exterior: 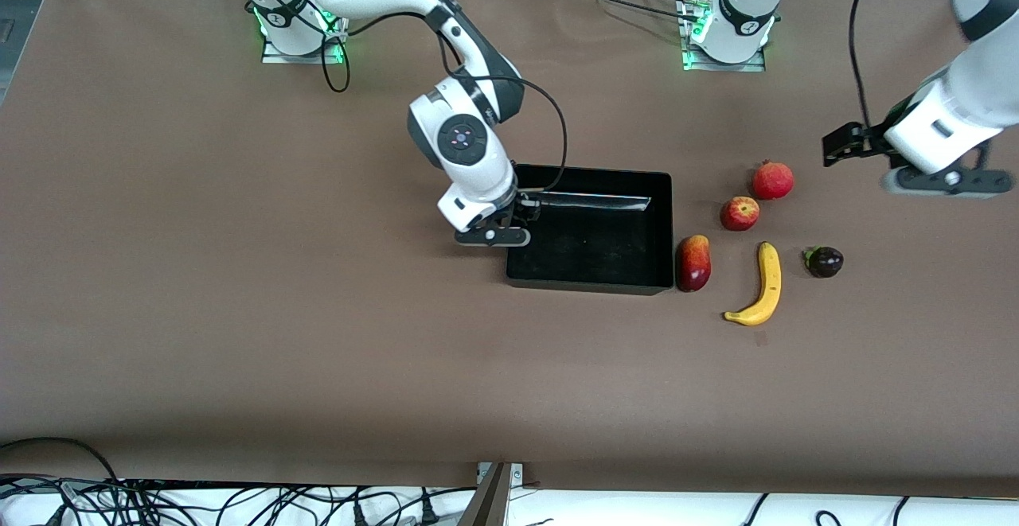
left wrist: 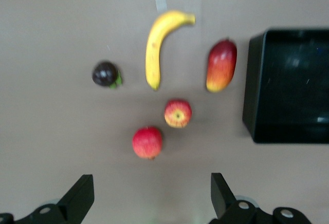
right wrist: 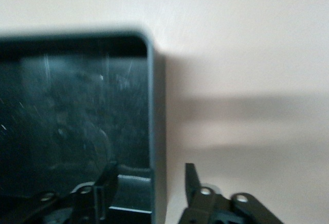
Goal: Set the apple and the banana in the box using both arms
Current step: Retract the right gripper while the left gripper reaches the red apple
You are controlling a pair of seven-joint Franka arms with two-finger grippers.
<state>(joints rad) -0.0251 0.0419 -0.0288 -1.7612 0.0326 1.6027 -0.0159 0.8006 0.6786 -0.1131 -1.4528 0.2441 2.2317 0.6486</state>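
The apple (exterior: 739, 213) lies on the brown table between the crowned red fruit and the banana (exterior: 763, 286), toward the left arm's end from the black box (exterior: 593, 283). The box is empty. My left gripper (exterior: 947, 184) hangs open and empty in the air over bare table beside the fruits. Its wrist view shows its fingertips spread wide (left wrist: 151, 190), with the apple (left wrist: 178, 113), the banana (left wrist: 157, 44) and the box (left wrist: 249, 95) farther off. My right gripper (exterior: 509, 227) is low at the box's wall toward the right arm's end. It is open (right wrist: 149, 178), one finger inside the wall (right wrist: 152, 106) and one outside.
A uniformly red round fruit (exterior: 772, 180) lies farther from the front camera than the apple. A red-and-yellow mango (exterior: 693, 263) lies right beside the box. A dark purple fruit (exterior: 825, 261) sits beside the banana toward the left arm's end. Cables run along the table's near edge.
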